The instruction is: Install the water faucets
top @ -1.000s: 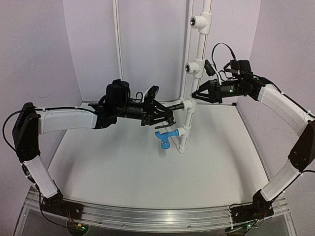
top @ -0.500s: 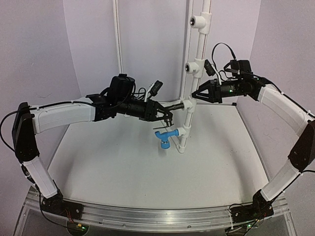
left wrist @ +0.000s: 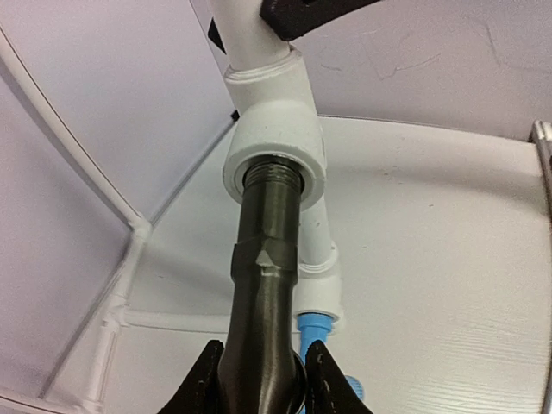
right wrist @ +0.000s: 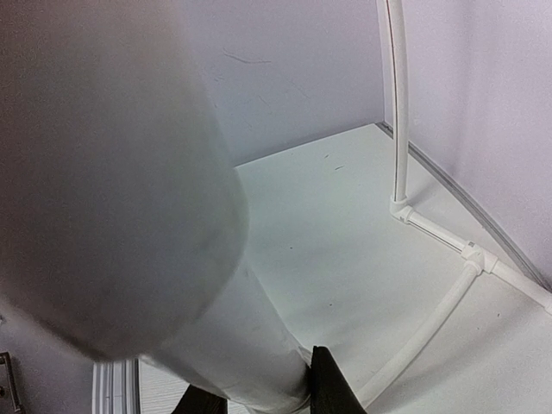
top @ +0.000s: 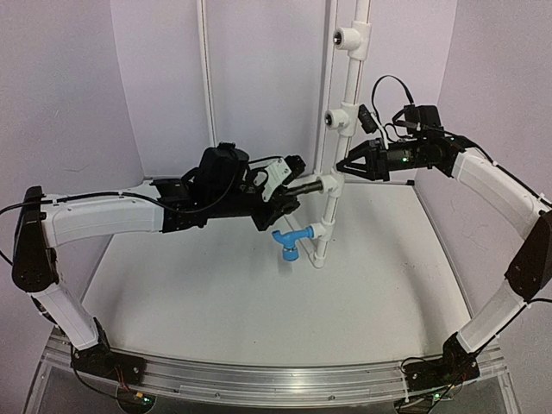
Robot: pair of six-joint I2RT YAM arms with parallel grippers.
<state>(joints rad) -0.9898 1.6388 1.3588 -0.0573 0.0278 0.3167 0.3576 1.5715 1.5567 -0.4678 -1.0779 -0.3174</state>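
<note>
Left hand [top: 291, 191] clenched on the black faucet [left wrist: 266, 285], fingers [left wrist: 205, 388] on either side of its body at the bottom of the wrist view. Straight ahead of that hand, along the faucet's long axis: the middle tee [left wrist: 276, 151] on the upright pipe [top: 348, 82]. Threaded end already inside the tee's round socket, a few threads showing at the rim. Seated square or slightly cocked: cannot tell.

From above, axis near level, running left to right, in line with the socket. Right hand [top: 343, 167] on the far side of the same joint, closed on the pipe just above the tee, white tube between its two dark fingers [right wrist: 326, 379] in the wrist view. Nearer to the faucet: the left, by far; the right only bracing, by the look of it. Likely next: turn about that axis to screw in, and keep hand and socket in line.

Black faucet: dark, glossy, round-bodied, a raised ridge partway along, grey thread at the tip, lever hidden in the grip. Blue faucet [top: 291, 238] seated in the lower tee [top: 321, 231], spout up, above the table [top: 216, 293].
</note>
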